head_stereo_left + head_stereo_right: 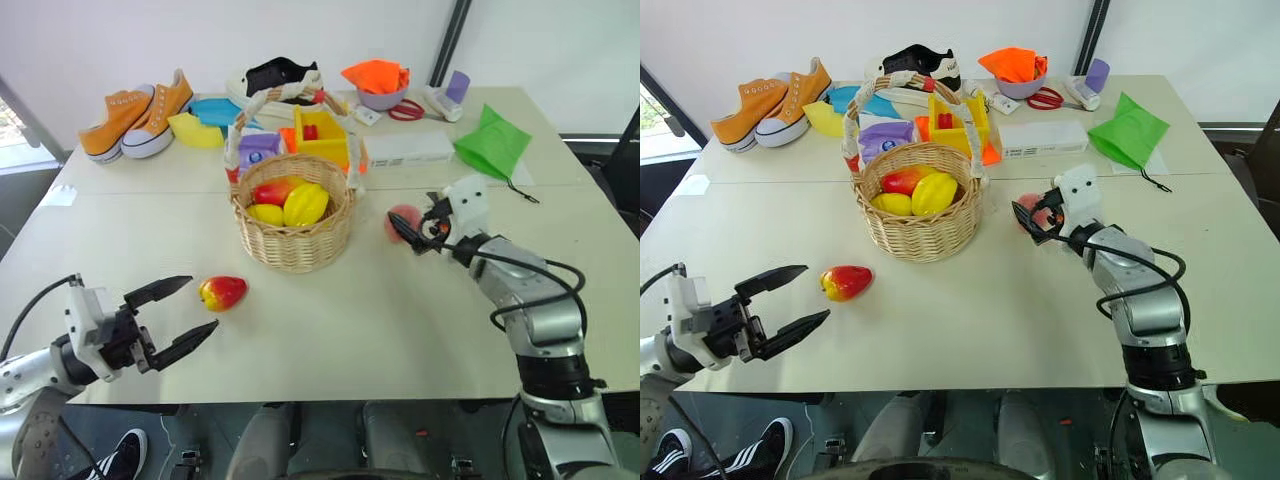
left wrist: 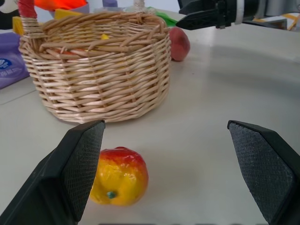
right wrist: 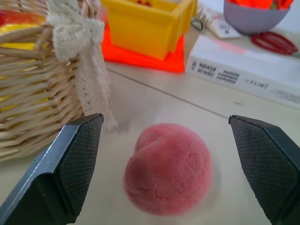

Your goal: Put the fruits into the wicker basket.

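The wicker basket (image 1: 293,235) stands mid-table and holds a yellow ridged fruit (image 1: 306,204), a red-yellow fruit (image 1: 272,191) and a small yellow one (image 1: 266,214). A red-and-yellow mango (image 1: 222,292) lies on the table in front of the basket, to its left. My left gripper (image 1: 203,304) is open and level, just short of the mango (image 2: 119,176), which sits by one finger. To the right of the basket lies a pink peach (image 3: 168,168). My right gripper (image 1: 405,230) is open, its fingers spread on either side of the peach without touching it.
Behind the basket stand a square yellow box (image 1: 322,135) and a purple pack (image 1: 258,148). At the back of the table are orange sneakers (image 1: 140,115), a white flat box (image 1: 405,148), a lilac bowl (image 1: 382,98) and a green cloth (image 1: 492,142).
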You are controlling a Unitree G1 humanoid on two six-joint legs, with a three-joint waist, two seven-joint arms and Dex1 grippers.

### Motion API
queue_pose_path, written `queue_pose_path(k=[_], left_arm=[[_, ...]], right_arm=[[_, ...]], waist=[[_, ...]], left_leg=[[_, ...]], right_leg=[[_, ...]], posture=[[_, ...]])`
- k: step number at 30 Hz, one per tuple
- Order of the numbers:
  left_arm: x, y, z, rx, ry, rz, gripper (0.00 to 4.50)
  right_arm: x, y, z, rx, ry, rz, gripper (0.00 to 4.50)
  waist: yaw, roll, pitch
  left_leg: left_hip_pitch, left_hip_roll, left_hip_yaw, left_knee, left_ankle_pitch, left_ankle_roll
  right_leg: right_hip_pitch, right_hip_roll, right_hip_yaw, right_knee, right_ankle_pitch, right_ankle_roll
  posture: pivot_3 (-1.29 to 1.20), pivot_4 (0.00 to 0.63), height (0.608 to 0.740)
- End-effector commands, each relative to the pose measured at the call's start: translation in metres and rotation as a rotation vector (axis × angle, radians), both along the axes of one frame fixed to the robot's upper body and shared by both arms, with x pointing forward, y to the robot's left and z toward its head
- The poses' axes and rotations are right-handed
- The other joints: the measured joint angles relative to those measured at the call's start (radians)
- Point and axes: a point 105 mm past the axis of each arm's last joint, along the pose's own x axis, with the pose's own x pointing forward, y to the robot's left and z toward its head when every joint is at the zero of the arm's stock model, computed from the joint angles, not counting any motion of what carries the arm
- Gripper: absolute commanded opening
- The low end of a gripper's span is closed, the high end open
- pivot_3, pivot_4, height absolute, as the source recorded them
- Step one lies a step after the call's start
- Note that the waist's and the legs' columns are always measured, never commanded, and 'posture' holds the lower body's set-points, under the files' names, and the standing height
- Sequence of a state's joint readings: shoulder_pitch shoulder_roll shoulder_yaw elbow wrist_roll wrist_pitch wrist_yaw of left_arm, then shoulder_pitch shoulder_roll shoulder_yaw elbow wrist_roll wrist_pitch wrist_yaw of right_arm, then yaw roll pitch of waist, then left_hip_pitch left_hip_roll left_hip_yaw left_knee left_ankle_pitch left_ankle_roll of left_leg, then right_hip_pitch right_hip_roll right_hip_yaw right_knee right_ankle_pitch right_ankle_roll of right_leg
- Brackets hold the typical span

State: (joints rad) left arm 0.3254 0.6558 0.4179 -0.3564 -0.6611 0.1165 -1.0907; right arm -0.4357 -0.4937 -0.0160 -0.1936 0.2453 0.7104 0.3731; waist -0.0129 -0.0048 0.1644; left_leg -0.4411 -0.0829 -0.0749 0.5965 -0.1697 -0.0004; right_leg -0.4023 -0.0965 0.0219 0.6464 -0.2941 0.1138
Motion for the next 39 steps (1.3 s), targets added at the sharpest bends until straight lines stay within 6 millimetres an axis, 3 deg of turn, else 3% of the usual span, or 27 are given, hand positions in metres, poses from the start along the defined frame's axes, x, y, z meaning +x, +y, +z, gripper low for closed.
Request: queue_pose_path(k=[1,8,13,18,20,24,26,29,32,34,37,39], left_arm=[[-0.004,-0.005,0.007,0.013,-0.037,-0.021,4.50],[-0.006,-0.005,0.004,0.006,-0.041,-0.005,4.50],[-0.006,-0.002,0.006,0.003,-0.047,0.012,4.50],[-0.003,0.003,0.005,0.002,-0.060,0.044,4.50],[-0.001,0.006,0.006,-0.003,-0.070,0.064,4.50],[0.005,0.012,0.008,-0.030,-0.084,0.097,4.50],[0.009,0.016,0.009,-0.047,-0.094,0.122,4.50],[0.018,0.022,0.010,-0.057,-0.111,0.158,4.50],[0.023,0.018,0.009,-0.075,-0.109,0.149,4.50],[0.022,0.013,0.006,-0.064,-0.102,0.129,4.50],[0.022,0.012,0.006,-0.063,-0.096,0.125,4.50],[0.022,0.012,0.006,-0.067,-0.093,0.128,4.50]], right_arm=[[0.008,-0.009,-0.005,0.001,0.083,-0.044,4.46],[0.020,-0.010,-0.024,0.058,0.195,-0.078,4.46],[0.021,-0.014,-0.024,0.076,0.184,-0.097,2.98],[0.012,-0.024,-0.009,0.094,0.138,-0.102,2.98],[0.000,-0.023,0.001,0.120,0.127,-0.044,2.98],[-0.065,0.014,0.034,0.122,0.137,0.395,2.98],[-0.079,0.029,0.043,0.118,0.157,0.491,2.98],[-0.074,0.061,0.062,0.142,0.093,0.565,2.98],[-0.053,0.105,0.069,0.163,0.035,0.600,2.98],[-0.034,0.123,0.067,0.157,0.010,0.567,2.98],[-0.017,0.132,0.064,0.118,-0.025,0.524,2.98],[-0.016,0.137,0.065,0.127,-0.022,0.551,2.98]], waist=[[0.000,0.000,0.000],[-0.001,0.000,0.000],[-0.001,0.000,0.000],[0.001,0.000,0.000],[0.003,0.000,0.000],[0.004,0.001,0.001],[-0.006,0.000,0.000],[-0.018,-0.001,0.000],[-0.030,-0.001,0.000],[-0.031,-0.001,0.000],[-0.019,-0.002,0.000],[-0.007,-0.002,0.000]], left_leg=[[0.000,0.000,0.000,0.000,0.000,0.000],[0.000,0.000,0.000,0.000,0.000,0.000],[0.000,0.000,0.000,0.000,0.000,0.000],[-0.001,0.000,0.000,0.000,0.000,0.000],[-0.001,0.000,0.000,0.000,0.000,0.000],[-0.003,0.000,0.000,0.000,0.000,0.001],[-0.002,0.001,0.000,0.000,0.000,0.001],[0.000,0.005,0.003,0.000,-0.001,0.000],[0.000,0.006,0.003,0.000,-0.001,-0.001],[-0.001,0.006,0.003,0.000,0.000,0.001],[-0.002,0.005,0.004,-0.001,0.000,0.001],[-0.002,0.004,0.004,-0.001,0.000,0.000]], right_leg=[[0.000,0.000,0.000,0.000,0.000,0.000],[0.000,0.000,0.000,0.000,0.000,0.000],[-0.001,0.000,0.000,0.000,0.000,0.000],[-0.001,0.000,0.000,0.000,0.000,0.000],[-0.001,0.000,0.000,0.000,0.000,0.000],[0.002,0.000,0.000,0.000,0.000,0.000],[0.002,0.000,-0.001,0.000,0.000,0.000],[0.003,0.000,-0.002,0.000,0.002,-0.003],[0.001,0.000,-0.003,0.000,0.002,-0.003],[-0.004,0.000,-0.004,-0.001,0.002,-0.004],[-0.005,0.000,-0.004,0.000,0.003,-0.003],[-0.005,-0.001,-0.003,-0.001,0.004,-0.001]], posture=[[0.00,0.150,0.740],[0.00,0.150,0.740],[0.00,0.150,0.740],[0.00,0.150,0.740],[0.00,0.150,0.740],[0.00,0.150,0.740],[0.00,0.150,0.740],[0.00,0.150,0.740],[0.00,0.150,0.740],[0.00,0.150,0.740],[0.00,0.150,0.740],[0.00,0.150,0.740]])
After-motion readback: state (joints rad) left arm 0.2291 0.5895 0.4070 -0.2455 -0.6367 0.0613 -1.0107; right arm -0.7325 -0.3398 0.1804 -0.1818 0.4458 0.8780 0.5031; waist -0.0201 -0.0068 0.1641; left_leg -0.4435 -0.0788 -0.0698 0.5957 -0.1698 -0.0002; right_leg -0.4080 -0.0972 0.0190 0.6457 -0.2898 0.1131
